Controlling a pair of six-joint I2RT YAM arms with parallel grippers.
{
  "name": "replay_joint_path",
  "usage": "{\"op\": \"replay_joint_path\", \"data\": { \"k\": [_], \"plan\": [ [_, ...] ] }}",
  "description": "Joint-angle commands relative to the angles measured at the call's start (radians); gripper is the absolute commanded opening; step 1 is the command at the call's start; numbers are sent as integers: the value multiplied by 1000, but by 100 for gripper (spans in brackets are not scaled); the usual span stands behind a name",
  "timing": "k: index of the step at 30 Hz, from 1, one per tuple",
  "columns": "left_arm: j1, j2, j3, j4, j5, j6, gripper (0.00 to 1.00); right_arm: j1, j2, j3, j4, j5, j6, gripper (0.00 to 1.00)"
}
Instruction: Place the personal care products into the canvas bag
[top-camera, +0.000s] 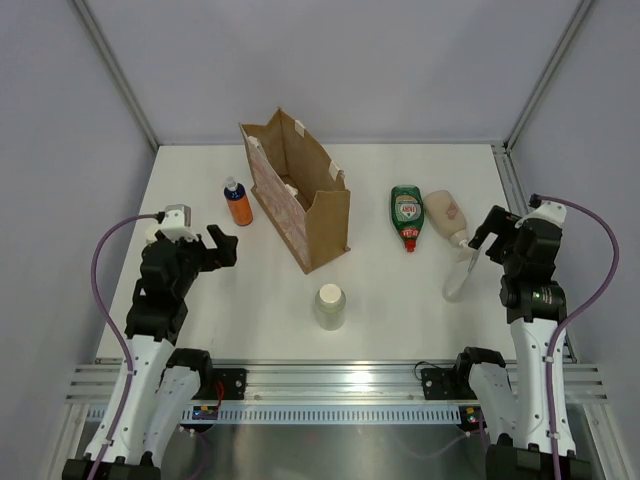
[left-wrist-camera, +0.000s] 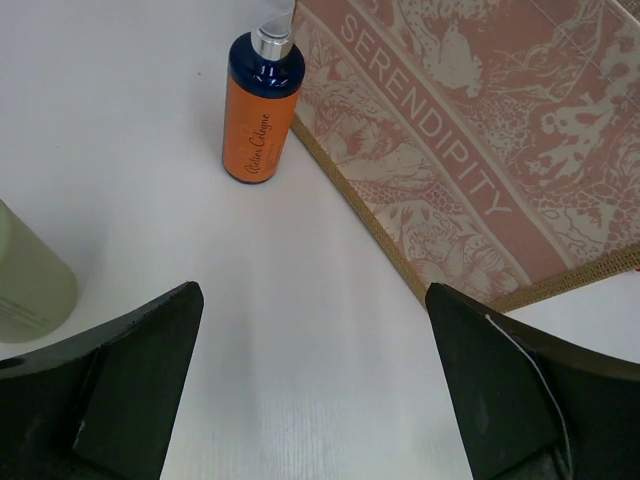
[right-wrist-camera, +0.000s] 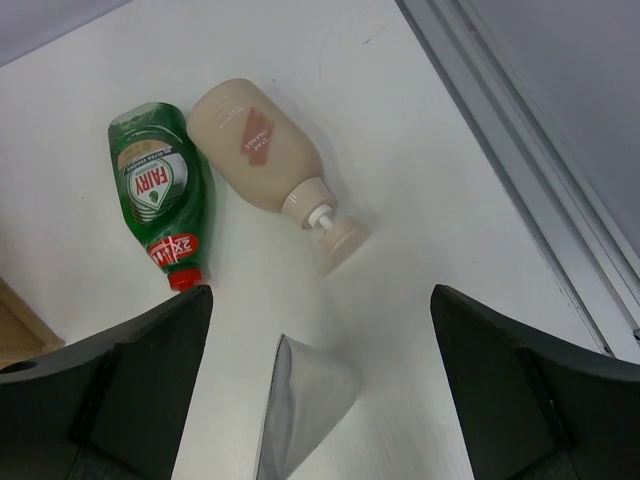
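Note:
The canvas bag (top-camera: 300, 195) stands upright at mid-table, its pink patterned side (left-wrist-camera: 480, 140) facing left. The orange bottle with blue cap (top-camera: 237, 202) stands left of it, ahead of my open, empty left gripper (left-wrist-camera: 312, 300). The cream cylinder (top-camera: 330, 306) stands near the front centre and another shows at the left wrist view's edge (left-wrist-camera: 25, 280). The green bottle with red cap (top-camera: 406, 216) and the peach bottle with white nozzle (top-camera: 444, 216) lie side by side at right. The thin clear tube (top-camera: 459, 278) lies on the table below my open right gripper (right-wrist-camera: 320, 310), untouched.
A metal rail (top-camera: 510, 190) runs along the table's right edge, close to the right arm. Grey walls enclose the back and sides. The front edge has an aluminium frame (top-camera: 330, 375).

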Motion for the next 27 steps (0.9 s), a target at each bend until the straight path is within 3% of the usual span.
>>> {"op": "replay_joint_path", "data": {
  "k": [1, 3, 4, 8, 11, 13, 18, 27],
  "plan": [
    [-5, 9, 0, 65, 47, 24, 99, -1, 0, 72, 38, -74, -44, 99],
    [-5, 16, 0, 67, 55, 23, 99, -1, 8, 98, 27, -172, -176, 100],
    [-5, 18, -3, 70, 61, 23, 99, -3, 11, 109, 11, -326, -240, 99],
    [-5, 58, 5, 65, 57, 18, 99, -1, 54, 143, -144, -672, -530, 100],
    [-5, 88, 18, 51, 52, 20, 99, -1, 80, 141, -250, -878, -680, 100],
    [-5, 146, 35, 30, 28, 15, 99, -1, 79, 115, -223, -962, -675, 100],
    [-5, 318, 137, 22, -20, 47, 99, -3, 37, 14, -158, -1052, -715, 100],
    [-5, 676, 239, 336, 29, 204, 99, -5, -33, -38, -119, -1057, -750, 99]
  ]
}}
